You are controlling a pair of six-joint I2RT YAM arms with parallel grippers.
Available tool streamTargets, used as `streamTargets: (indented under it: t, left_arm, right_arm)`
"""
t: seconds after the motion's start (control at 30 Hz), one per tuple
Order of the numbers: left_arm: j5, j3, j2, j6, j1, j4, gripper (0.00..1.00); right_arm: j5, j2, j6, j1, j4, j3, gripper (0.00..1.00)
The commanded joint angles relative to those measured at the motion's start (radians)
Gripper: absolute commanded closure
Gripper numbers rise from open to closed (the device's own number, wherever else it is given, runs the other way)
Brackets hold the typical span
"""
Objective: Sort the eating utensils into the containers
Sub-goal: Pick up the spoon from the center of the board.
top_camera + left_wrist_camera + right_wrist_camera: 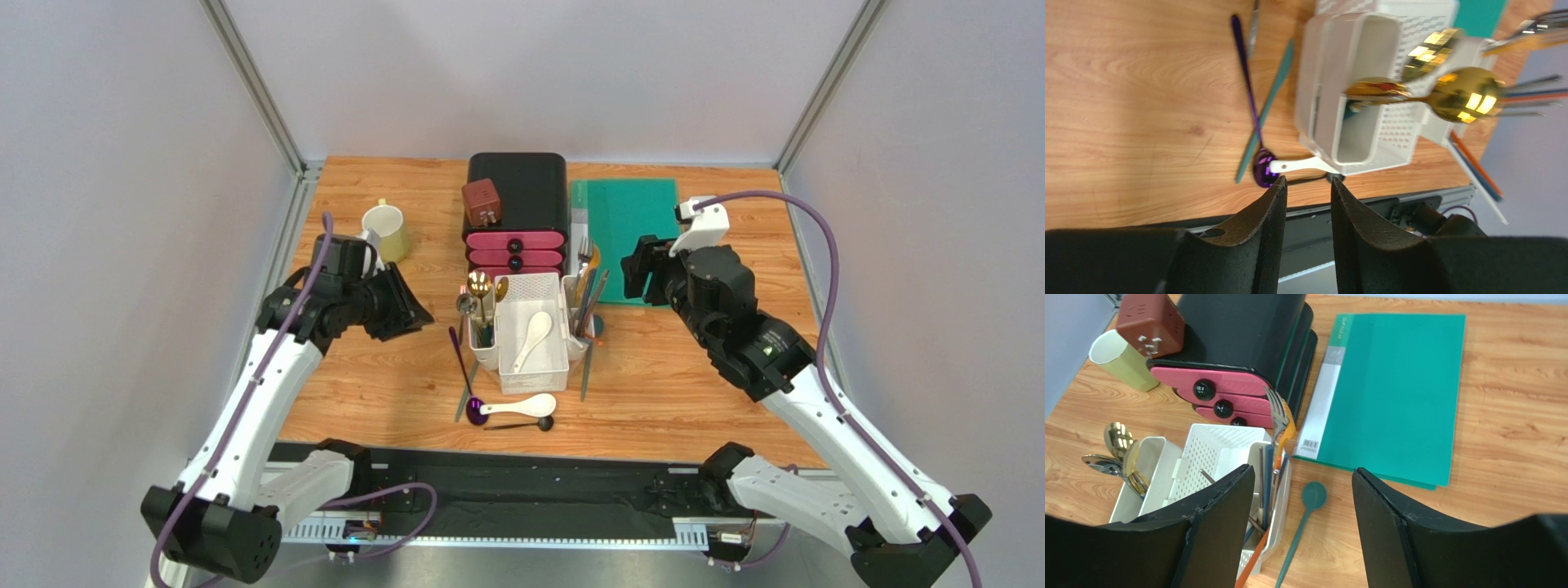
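Observation:
The white caddy stands mid-table with a white ceramic spoon in its centre bin. Gold spoons stand in its left side bin. A fork and chopsticks stand in the right one. On the table in front lie a purple spoon, a white spoon and a black spoon. A teal spoon lies right of the caddy. My left gripper hangs open and empty left of the caddy. My right gripper is open wide and empty to the right of the caddy.
Behind the caddy stands a black-and-pink drawer box with a red-brown cube on it. A pale yellow mug is at the back left and a green folder at the back right. A teal utensil handle lies beside the purple spoon.

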Motion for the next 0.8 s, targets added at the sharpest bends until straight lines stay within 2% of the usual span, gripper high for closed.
streamTargets:
  t: [0.0, 0.17, 0.5, 0.77]
  left_arm:
    - [-0.007, -0.096, 0.055, 0.017, 0.034, 0.067, 0.61]
    - [0.027, -0.16, 0.188, 0.012, 0.034, 0.135, 0.62]
    - [0.098, -0.351, 0.263, -0.051, 0.034, 0.331, 0.62]
    - [-0.008, -0.328, 0.326, -0.048, 0.013, 0.325, 0.62]
  right_arm:
    - [-0.029, -0.029, 0.057, -0.019, 0.0, -0.017, 0.35]
    - [-0.031, -0.057, 0.059, -0.024, -0.007, -0.045, 0.35]
    - [-0.043, -0.089, 0.06, -0.039, -0.01, -0.089, 0.35]
    - [-0.066, -0.081, 0.065, -0.048, -0.007, -0.085, 0.36]
